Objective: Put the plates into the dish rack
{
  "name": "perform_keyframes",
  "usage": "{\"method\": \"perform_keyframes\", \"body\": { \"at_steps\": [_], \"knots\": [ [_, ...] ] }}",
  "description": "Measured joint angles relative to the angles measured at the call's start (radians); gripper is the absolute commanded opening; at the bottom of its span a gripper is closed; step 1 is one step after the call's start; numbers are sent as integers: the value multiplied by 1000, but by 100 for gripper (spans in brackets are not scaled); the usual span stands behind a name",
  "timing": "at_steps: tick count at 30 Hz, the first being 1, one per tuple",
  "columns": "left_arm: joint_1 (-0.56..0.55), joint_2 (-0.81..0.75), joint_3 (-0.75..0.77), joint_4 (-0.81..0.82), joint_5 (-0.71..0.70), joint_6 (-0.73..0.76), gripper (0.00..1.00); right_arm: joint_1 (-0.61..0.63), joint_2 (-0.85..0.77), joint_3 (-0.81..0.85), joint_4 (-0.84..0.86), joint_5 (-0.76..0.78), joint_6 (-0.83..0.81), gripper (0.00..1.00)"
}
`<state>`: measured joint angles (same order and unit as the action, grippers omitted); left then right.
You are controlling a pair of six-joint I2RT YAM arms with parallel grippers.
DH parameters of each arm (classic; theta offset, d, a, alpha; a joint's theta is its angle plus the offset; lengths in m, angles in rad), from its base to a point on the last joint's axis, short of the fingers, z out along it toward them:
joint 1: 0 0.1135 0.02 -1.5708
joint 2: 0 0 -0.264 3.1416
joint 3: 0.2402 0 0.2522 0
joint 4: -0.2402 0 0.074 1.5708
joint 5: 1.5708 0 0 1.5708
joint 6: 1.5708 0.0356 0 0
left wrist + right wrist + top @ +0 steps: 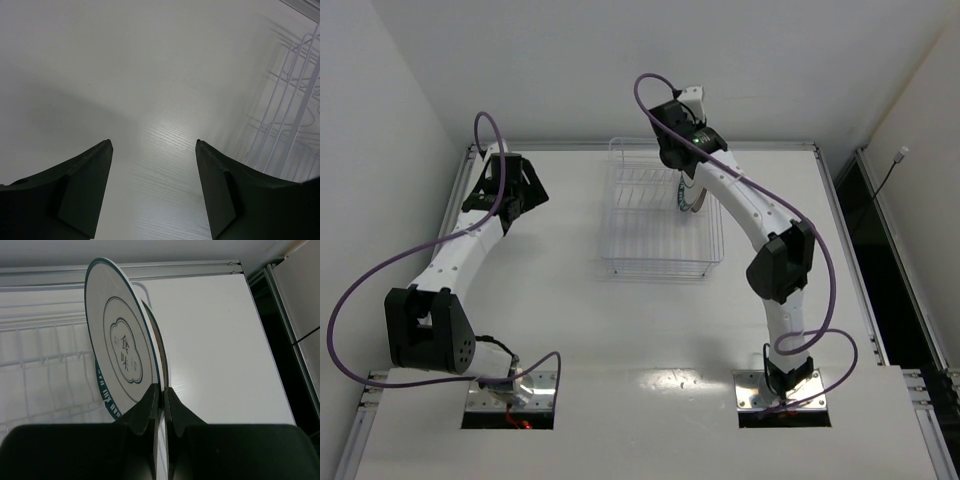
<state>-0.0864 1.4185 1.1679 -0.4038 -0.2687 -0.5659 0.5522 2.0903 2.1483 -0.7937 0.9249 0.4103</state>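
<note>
At the dish rack's (650,262) right side, right gripper (161,388) clamps the flower plate (122,342) on edge: insertion step. Next: align with a free slot, lower, release. Left gripper (152,144) hangs left of rack, jaws apart.

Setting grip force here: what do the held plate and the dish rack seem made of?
The plate: likely glazed ceramic, possibly melamine; smooth white face, crisp printed dark outline, thin rigid rim. The dish rack: probably white-coated metal wire; thin, straight, evenly white rods.

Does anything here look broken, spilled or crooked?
Nothing stands out: no spill or damage. The right fingers pinch the round white plate with a dark flower outline on edge, slightly tilted, at the white wire dish rack.
</note>
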Motion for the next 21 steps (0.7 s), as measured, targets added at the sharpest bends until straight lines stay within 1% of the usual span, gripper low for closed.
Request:
{"method": "perform_keyframes", "body": {
  "at_steps": [11,17,18,19,21],
  "knots": [
    [0,0,2,-6,0,0,64,0,86,-1,0,-43,0,0],
    [0,0,2,-8,-1,0,64,-1,105,-27,1,-126,10,0],
    [0,0,2,-9,-1,0,66,-1,105,-30,0,-145,10,0],
    [0,1,2,-8,-1,0,66,-2,105,-32,-2,-162,11,1],
    [0,3,2,-9,-2,0,66,-3,105,-35,-6,-192,14,12]
  ]
}}
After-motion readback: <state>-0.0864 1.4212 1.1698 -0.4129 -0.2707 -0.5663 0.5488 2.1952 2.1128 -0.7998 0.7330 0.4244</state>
